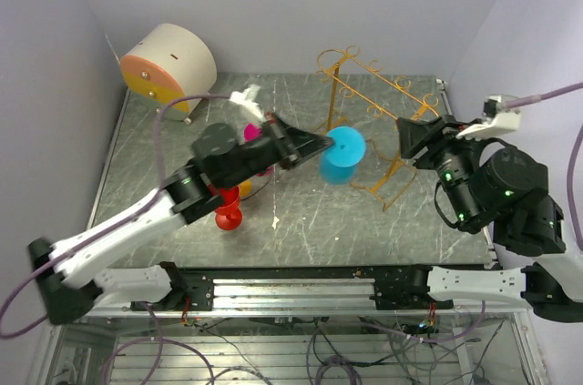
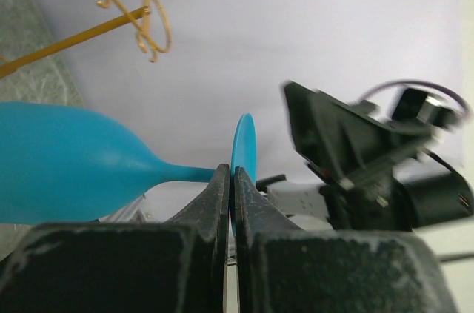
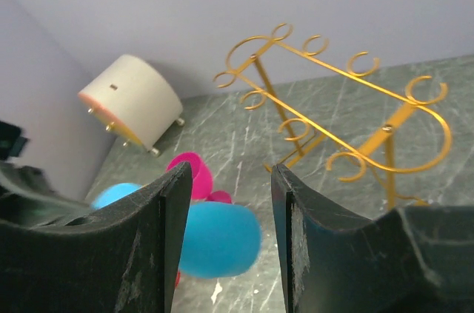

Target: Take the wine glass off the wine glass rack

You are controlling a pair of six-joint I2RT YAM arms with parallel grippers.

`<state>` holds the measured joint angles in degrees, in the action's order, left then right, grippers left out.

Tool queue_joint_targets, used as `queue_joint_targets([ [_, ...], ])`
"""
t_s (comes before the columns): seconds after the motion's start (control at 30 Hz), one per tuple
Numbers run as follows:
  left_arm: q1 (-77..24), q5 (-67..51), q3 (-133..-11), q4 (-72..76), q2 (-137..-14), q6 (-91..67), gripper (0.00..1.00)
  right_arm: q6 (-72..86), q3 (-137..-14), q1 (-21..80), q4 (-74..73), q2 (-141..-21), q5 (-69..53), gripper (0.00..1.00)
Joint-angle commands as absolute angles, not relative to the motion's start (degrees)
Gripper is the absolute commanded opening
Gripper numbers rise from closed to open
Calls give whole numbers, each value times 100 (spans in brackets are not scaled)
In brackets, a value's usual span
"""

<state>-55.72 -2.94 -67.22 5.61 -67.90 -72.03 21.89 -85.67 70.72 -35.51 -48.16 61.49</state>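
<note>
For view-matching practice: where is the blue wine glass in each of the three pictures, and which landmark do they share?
Top external: wine glass at centre, held by the left gripper.
Left wrist: wine glass bowl at left, stem in the gripper.
Right wrist: wine glass low, left of centre, behind the right gripper.
Shared landmark: the gold wine glass rack.

Walls: plain pale lavender. The back wall point(image 1: 301, 3) runs across the top of the frame, with the left-hand wall point(image 1: 46, 85) and right-hand wall point(image 1: 537, 30) closing in at the edges.
Surface: dark grey-green, stone-look surface point(image 1: 346, 235) with white veins and scuffs, filling the centre.
Near edge: silver-and-black metal rail point(image 1: 291, 292) along the lower frame.
Below: tangled cables point(image 1: 319, 349) at the very bottom.
Light: soft and even, shadows faint.
</note>
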Motion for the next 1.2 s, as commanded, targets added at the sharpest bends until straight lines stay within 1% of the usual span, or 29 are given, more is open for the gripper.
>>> queue_joint_targets([
  [0.0,-5593,191,-6191,594,-5130,-6755,7,2119,-8809,7072,-3423,-5115,5206,47],
  [0.07,-5592,281,-6113,222,-4435,-6568,7,2112,-8870,7070,-3371,-5291,4753,47],
  [0.17,-5591,219,-6187,-272,-3576,-6303,7,2047,-9002,7066,-3237,-5678,3759,47],
  [0.23,-5590,102,-6261,-464,-3134,-6166,7,1879,-9059,7071,-3029,-5945,2846,47],
  [0.4,-5590,-224,-6447,-707,-2368,-5933,7,1509,-8907,7058,-1975,-6228,-27,49],
  [0.47,-5590,-272,-6493,-830,-2121,-5905,7,1501,-8829,7058,-1597,-6270,-831,53],
  [0.53,-5590,-276,-6565,-1000,-1883,-5869,7,1534,-8738,7049,-1241,-6276,-1465,61],
  [0.6,-5590,-248,-6583,-1113,-1705,-5878,7,1593,-8690,7049,-986,-6291,-1689,69],
  [0.67,-5590,-238,-6564,-1137,-1561,-5937,7,1631,-8674,7036,-798,-6349,-1905,72],
  [0.8,-5592,-374,-6458,-895,-1424,-6071,7,1611,-8796,7001,-784,-6573,-2213,74],
  [1.03,-5591,-922,-5887,528,-1161,-6528,7,1692,-8651,6810,-186,-6710,-3043,78],
  [1.17,-5590,-1074,-5884,664,-1102,-6516,7,1643,-8641,6752,48,-6788,-3175,78],
])
